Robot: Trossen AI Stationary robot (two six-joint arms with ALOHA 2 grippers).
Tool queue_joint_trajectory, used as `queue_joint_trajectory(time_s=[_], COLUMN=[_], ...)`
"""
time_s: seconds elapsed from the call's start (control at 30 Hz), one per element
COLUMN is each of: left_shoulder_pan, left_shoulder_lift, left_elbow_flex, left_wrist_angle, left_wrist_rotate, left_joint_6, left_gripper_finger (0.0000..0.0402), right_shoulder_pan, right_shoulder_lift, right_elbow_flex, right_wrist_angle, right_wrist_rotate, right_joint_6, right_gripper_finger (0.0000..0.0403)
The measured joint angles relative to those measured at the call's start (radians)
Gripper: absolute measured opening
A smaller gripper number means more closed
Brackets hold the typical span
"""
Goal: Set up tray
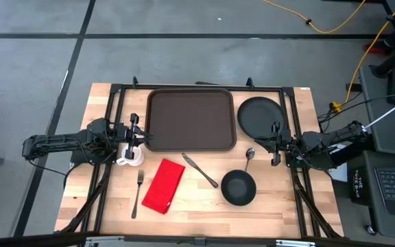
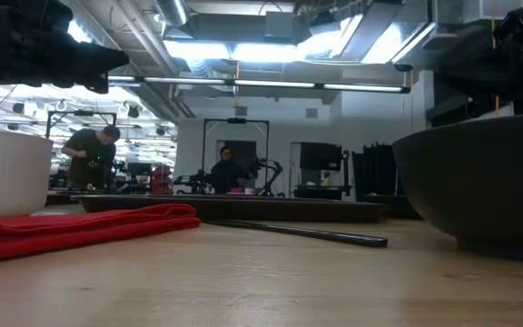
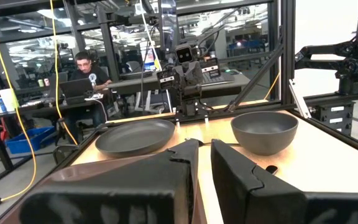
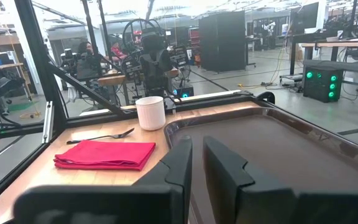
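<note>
**Op:** Looking at the table rn, where's the tray?

**Me:** Sitting at the far middle of the wooden table (image 1: 204,206), the tray (image 1: 191,120) is flat, dark brown, w/ nothing on it. My left gripper (image 1: 137,136) hangs just off its left edge, fingers nearly together w/ only a thin slit btwn them, nothing pinched. White cup (image 1: 130,156) is right beside that gripper, on the near side.

**Op:** And the right one?

**Me:** My right gripper (image 1: 275,143) hangs by the near edge of the round black plate (image 1: 260,115), which lies just right of the tray. Fingers narrow there too, a slim gap, holding nothing.

**Op:** Rest of the stuff?

**Me:** Red napkin (image 1: 164,185) lies near-left of centre, fork (image 1: 138,192) just left of it. Knife (image 1: 200,170) lies diagonal btwn napkin and the black bowl (image 1: 238,188). Spoon (image 1: 249,158) sits just beyond the bowl, close to my right gripper. From the left wrist cam I see plate (image 3: 135,136) and bowl (image 3: 265,130) side by side; from the right wrist cam, cup (image 4: 150,112), napkin (image 4: 104,154) and tray (image 4: 278,155). People sit at desks in the room behind.
</note>
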State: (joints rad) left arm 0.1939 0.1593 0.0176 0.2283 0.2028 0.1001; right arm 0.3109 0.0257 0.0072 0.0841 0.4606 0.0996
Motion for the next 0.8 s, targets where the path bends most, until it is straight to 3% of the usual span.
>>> queue_joint_trajectory(time_s=[0.6,0.67,0.8], left_shoulder_pan=[0.000,0.003,0.007], left_shoulder_lift=[0.000,0.000,0.000], left_elbow_flex=[0.000,0.000,0.000], left_wrist_angle=[0.000,0.013,0.007], left_wrist_rotate=[0.000,-0.034,-0.215], left_joint_6=[-0.042,-0.027,-0.090], left_gripper_finger=[0.0038,0.0038,0.0038], right_shoulder_pan=[0.000,0.000,0.000], right_shoulder_lift=[0.000,0.000,0.000], right_elbow_flex=[0.000,0.000,0.000], right_wrist_angle=[0.002,0.001,0.001], right_wrist_rotate=[0.028,0.028,0.035], right_joint_6=[-0.079,-0.066,-0.031], right_gripper_finger=[0.0045,0.0045,0.0045])
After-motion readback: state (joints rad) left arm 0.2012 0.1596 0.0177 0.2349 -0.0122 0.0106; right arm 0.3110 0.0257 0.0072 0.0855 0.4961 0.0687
